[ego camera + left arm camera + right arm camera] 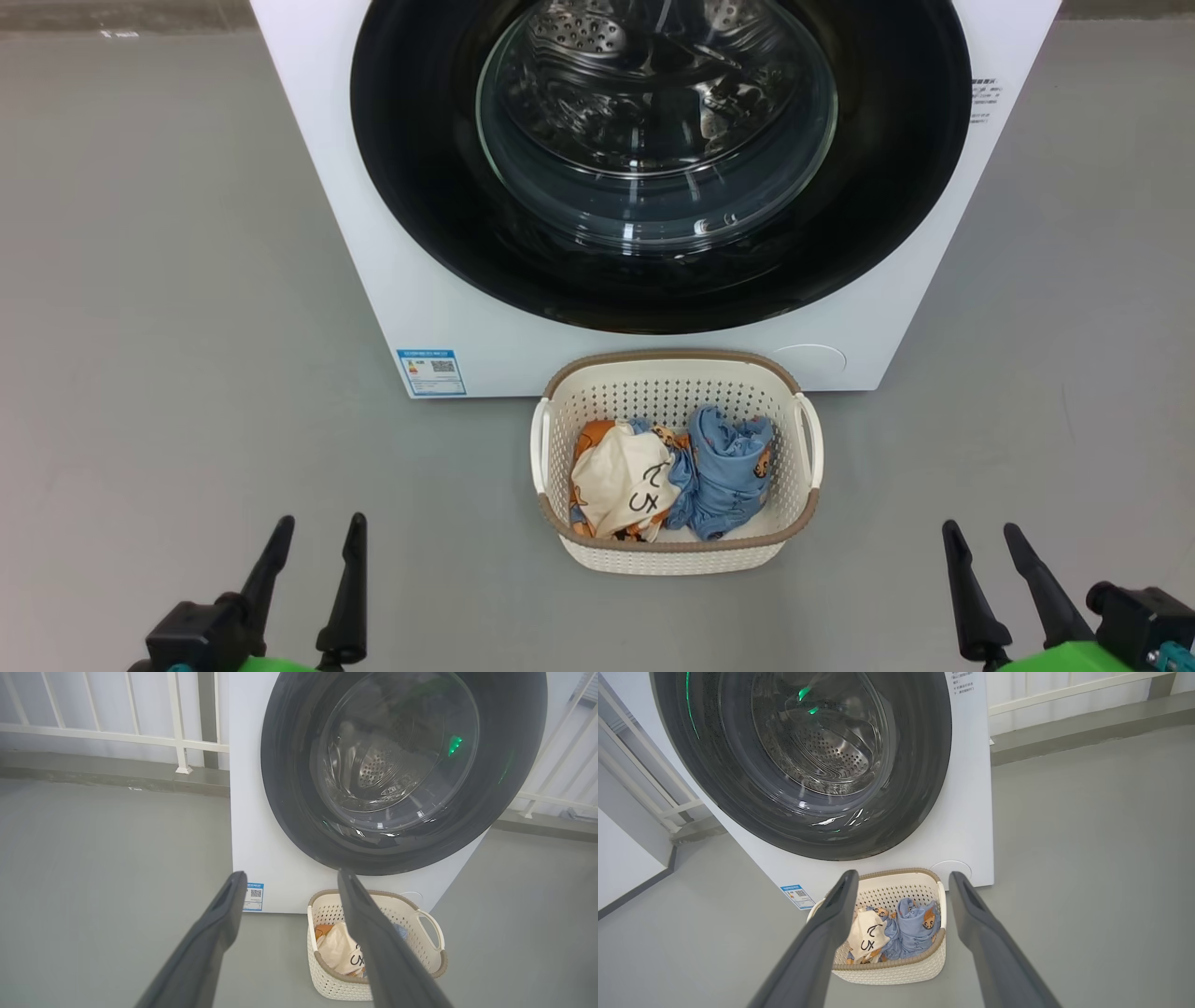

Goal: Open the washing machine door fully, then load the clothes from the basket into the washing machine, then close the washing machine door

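At the lower left of the head view, the left gripper (pixel 319 521) with two long dark fingers hovers above the smooth grey floor (pixel 168 327). Its jaws stand apart and hold nothing. Its own wrist view shows the same gripper (pixel 292 875) with a wide gap between the fingers, and a white metal railing (pixel 177 723) along the far edge of the floor.

To the right stands the big white boxy washing machine (pixel 373 233), with a small blue label sticker (pixel 430 371) at the lower left corner of its front. The large round door (pixel 658 140), with wide glossy black rim and bulging clear glass centre, lies closed against the front. The perforated steel drum (pixel 574 33) is seen through the glass.

On the floor just before the machine, below the door, sits the small cream-white perforated plastic basket (pixel 672 392) with brown woven-look rim, well apart from both grippers. Inside it the cream garment with black marks (pixel 621 481) lies at the left, touching the crumpled light blue garment with orange prints (pixel 728 467) at the right. A flat round white cap (pixel 809 359) is at the lower right corner of the machine front.

At the lower right, the right gripper (pixel 981 528) hovers over the floor, jaws also apart and empty.
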Controlling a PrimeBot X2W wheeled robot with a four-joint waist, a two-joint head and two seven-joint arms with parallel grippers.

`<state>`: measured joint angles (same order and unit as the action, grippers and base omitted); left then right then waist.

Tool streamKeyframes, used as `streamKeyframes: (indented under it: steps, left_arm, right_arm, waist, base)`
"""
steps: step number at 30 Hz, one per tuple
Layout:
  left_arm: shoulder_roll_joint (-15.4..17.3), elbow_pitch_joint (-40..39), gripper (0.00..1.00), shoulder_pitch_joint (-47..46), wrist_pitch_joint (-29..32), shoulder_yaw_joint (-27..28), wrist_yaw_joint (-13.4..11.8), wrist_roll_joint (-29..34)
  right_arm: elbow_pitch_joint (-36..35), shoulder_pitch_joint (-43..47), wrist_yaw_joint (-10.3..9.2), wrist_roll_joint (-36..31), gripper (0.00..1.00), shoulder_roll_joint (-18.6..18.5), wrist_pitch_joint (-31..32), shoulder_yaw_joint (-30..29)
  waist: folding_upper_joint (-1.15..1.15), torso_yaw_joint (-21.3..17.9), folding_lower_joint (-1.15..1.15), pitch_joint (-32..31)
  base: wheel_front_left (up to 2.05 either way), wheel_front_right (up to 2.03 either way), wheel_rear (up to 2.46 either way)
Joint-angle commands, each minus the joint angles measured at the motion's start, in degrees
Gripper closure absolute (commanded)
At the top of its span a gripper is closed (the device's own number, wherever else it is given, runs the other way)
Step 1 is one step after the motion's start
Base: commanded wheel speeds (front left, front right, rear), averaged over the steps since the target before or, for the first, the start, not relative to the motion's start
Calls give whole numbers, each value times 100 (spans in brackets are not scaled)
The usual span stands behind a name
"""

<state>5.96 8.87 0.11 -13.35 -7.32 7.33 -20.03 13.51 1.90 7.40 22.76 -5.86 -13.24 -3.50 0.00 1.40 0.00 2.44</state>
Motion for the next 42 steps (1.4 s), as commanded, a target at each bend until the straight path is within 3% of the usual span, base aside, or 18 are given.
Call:
streamKeyframes:
  steps: [1, 7, 24, 30, 42]
  left_arm:
    - [118, -171, 0, -101, -76, 159, 15, 167]
    - [126, -149, 0, -112, -164, 160, 15, 494]
    - [78, 71, 0, -121, -164, 246, 15, 550]
    - [83, 52, 0, -127, -164, 285, 15, 879]
    - [55, 97, 0, -168, -164, 288, 15, 1038]
  right_arm:
    - [-165, 28, 9, -179, 0, -62, -87, 91]
    - [-193, 91, 9, -554, 0, -8, -175, -32]
    - [-207, 128, 9, -607, 0, 61, -175, -189]
    - [-212, 130, 9, -605, 0, 71, -175, -192]
    - [-215, 85, 9, -598, 0, 68, -175, -196]
  waist:
    - [0, -3, 0, 9]
    - [0, -4, 0, 14]
    - [0, 13, 0, -10]
    - [0, 0, 0, -5]
    - [0, -13, 0, 61]
  base:
    - [0, 0, 0]
    - [0, 0, 0]
    - [0, 0, 0]
    - [5, 5, -11]
    - [70, 70, -139]
